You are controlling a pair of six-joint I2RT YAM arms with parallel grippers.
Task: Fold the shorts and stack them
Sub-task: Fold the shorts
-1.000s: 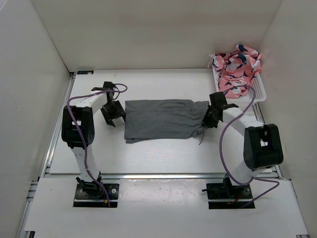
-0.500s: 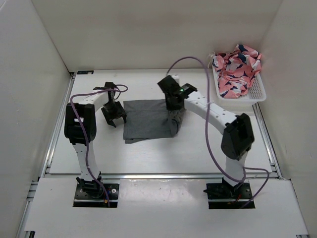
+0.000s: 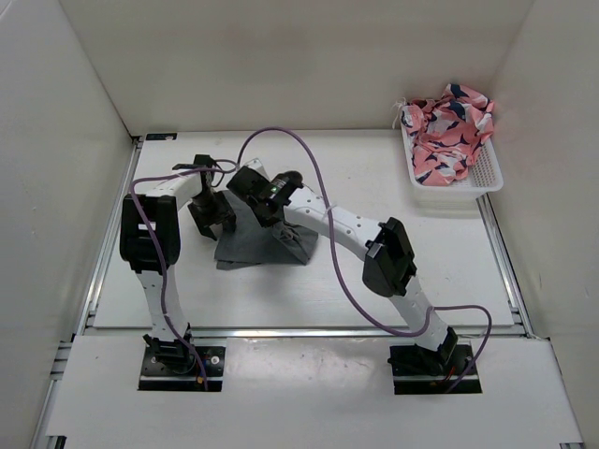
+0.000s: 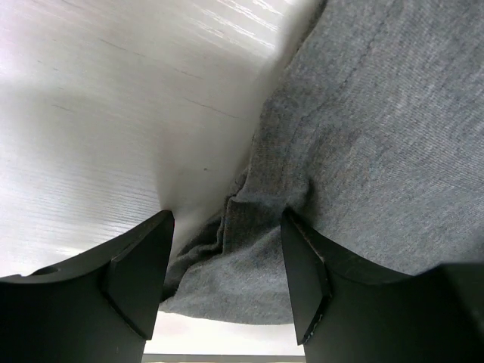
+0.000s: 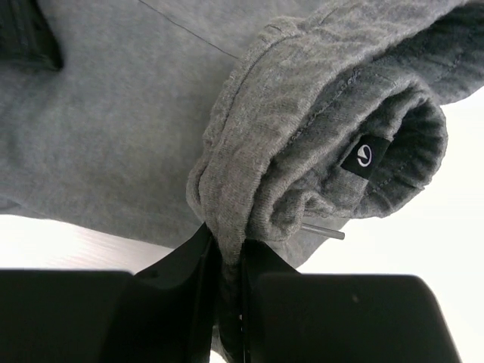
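Observation:
The grey shorts [image 3: 245,248] lie bunched on the table left of centre, their right end folded over to the left. My right gripper [image 3: 266,204] reaches across and is shut on a fold of the waistband [image 5: 249,189]. A black label [image 5: 364,156] and a drawstring tip [image 5: 327,232] show beside it. My left gripper [image 3: 214,218] is at the shorts' left edge. In the left wrist view the shorts [image 4: 378,136] lie under and between its fingers [image 4: 140,276], and the jaws stand apart.
A white basket [image 3: 489,176] with pink patterned cloth [image 3: 447,126] stands at the back right corner. White walls enclose the table on three sides. The right arm [image 3: 356,224] and its purple cable stretch across the table's middle.
My right gripper has swept from the right side to the left, carrying the shorts' right end over the rest. The left gripper has stayed at the left edge.

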